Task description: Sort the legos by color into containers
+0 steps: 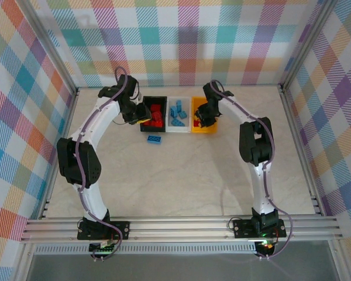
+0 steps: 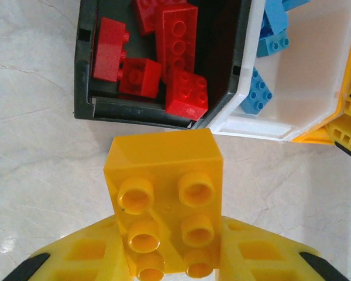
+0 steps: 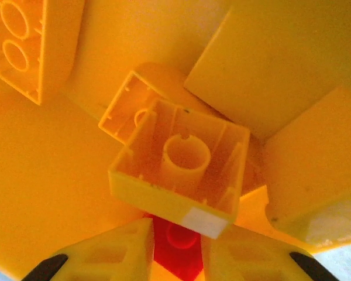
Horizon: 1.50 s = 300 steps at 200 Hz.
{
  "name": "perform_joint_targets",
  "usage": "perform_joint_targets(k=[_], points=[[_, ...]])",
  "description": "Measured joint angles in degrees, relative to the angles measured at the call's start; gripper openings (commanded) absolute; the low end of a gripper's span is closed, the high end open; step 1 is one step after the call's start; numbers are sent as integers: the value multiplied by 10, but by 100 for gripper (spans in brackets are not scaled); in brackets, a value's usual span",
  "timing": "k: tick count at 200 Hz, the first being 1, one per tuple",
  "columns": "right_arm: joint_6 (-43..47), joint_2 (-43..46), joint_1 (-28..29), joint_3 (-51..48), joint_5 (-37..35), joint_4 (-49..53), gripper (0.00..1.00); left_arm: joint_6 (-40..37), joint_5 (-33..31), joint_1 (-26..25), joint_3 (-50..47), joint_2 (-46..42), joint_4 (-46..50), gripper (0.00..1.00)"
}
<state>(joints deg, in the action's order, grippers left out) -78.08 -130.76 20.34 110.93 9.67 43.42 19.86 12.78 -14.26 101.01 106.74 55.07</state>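
Observation:
My left gripper (image 2: 167, 240) is shut on a yellow-orange brick (image 2: 164, 181), studs facing the camera, above the tabletop just in front of the black bin (image 2: 85, 88). That bin holds several red bricks (image 2: 176, 41). The white bin (image 2: 316, 93) beside it holds blue bricks (image 2: 257, 93). In the top view the left gripper (image 1: 141, 113) hangs at the black bin's (image 1: 154, 125) left edge. My right gripper (image 3: 176, 240) is down inside the yellow-orange bin (image 3: 41, 175), part open around a red brick (image 3: 178, 249) among yellow-orange bricks (image 3: 181, 161). The right gripper (image 1: 203, 117) sits over the yellow-orange bin (image 1: 203, 130).
A single blue brick (image 1: 154, 139) lies on the table in front of the black bin. The three bins stand side by side, with the white bin (image 1: 178, 128) in the middle, near the back wall. Aluminium frame posts border the table.

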Motion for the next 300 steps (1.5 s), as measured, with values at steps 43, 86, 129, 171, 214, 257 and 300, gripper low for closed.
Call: perform_joint_targets(k=[43, 86, 129, 171, 214, 257, 300], points=[[1, -12, 0, 18, 0, 3, 33, 0, 0, 2, -1, 0, -9, 28], [1, -17, 0, 27, 2, 4, 35, 0, 0, 2, -7, 0, -13, 28], [3, -34, 1, 44, 12, -9, 37, -2, 0, 2, -8, 0, -12, 28], [10, -41, 2, 45, 15, -16, 17, -10, 0, 2, -23, -8, -12, 28], [21, -49, 5, 45, 17, -20, 6, -13, 0, 2, -36, -14, -12, 28], [30, -22, 6, -6, 17, -61, 0, -13, 0, 2, -41, -19, -13, 28], [58, 9, 9, -59, 32, -100, 5, -13, 11, 3, -41, -20, -19, 28]])
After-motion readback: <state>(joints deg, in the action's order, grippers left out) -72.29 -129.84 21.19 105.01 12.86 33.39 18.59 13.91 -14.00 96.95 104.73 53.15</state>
